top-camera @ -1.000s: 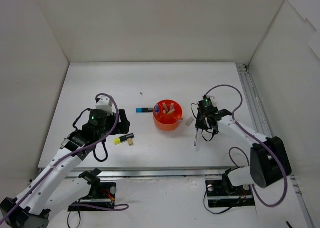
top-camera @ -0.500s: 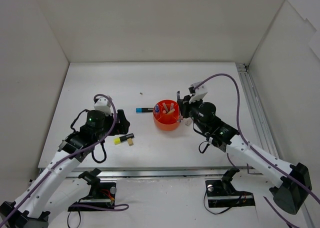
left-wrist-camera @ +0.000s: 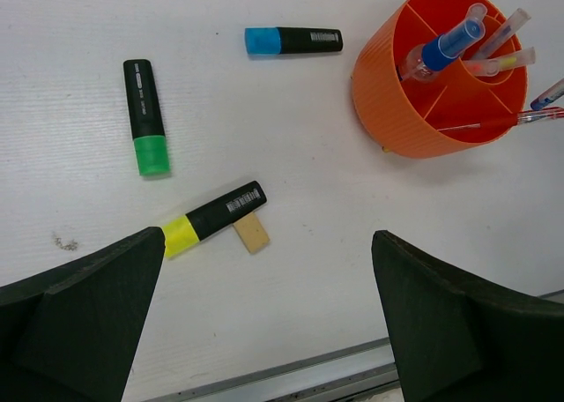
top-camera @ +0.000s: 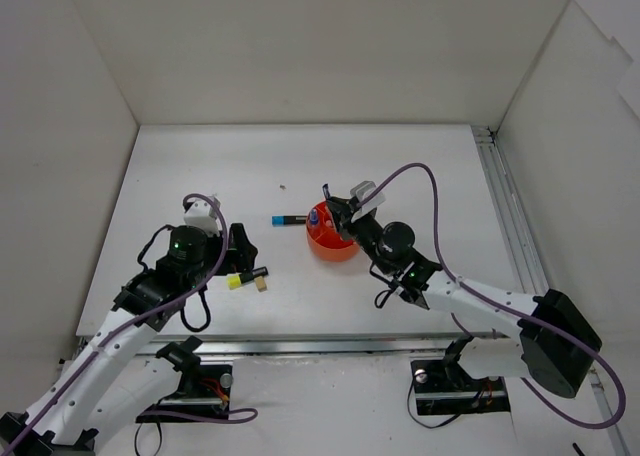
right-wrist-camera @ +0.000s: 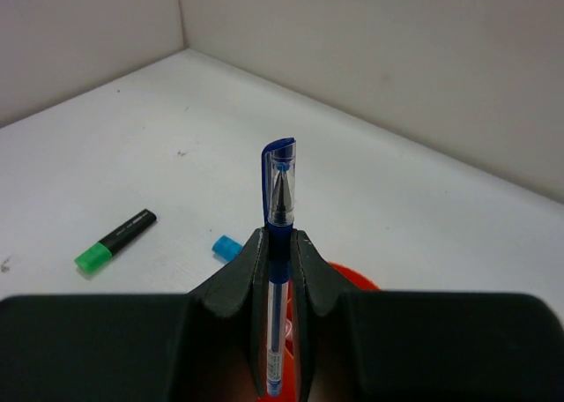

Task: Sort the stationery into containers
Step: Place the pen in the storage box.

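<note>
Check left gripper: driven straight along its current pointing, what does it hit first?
The open left gripper points at the yellow-capped highlighter and tan eraser beside it; likely one of those first, though depth is unclear.

The orange tub [left-wrist-camera: 401, 124] sits at the upper right of the frame, holding a blue-white marker [left-wrist-camera: 449, 42], pale pink pens [left-wrist-camera: 504, 62] and a thin red pen [left-wrist-camera: 498, 122] in its compartments. Left of it on the white table [left-wrist-camera: 79, 32] lies a blue-capped highlighter [left-wrist-camera: 293, 40]. A green-capped highlighter [left-wrist-camera: 144, 115] lies at the upper left. Lower down, a yellow-capped highlighter [left-wrist-camera: 214, 218] lies slanted with a tan eraser [left-wrist-camera: 251, 233] against it. The left gripper [left-wrist-camera: 264, 331] has its dark fingers [left-wrist-camera: 79, 323] spread wide at the bottom corners.
</note>
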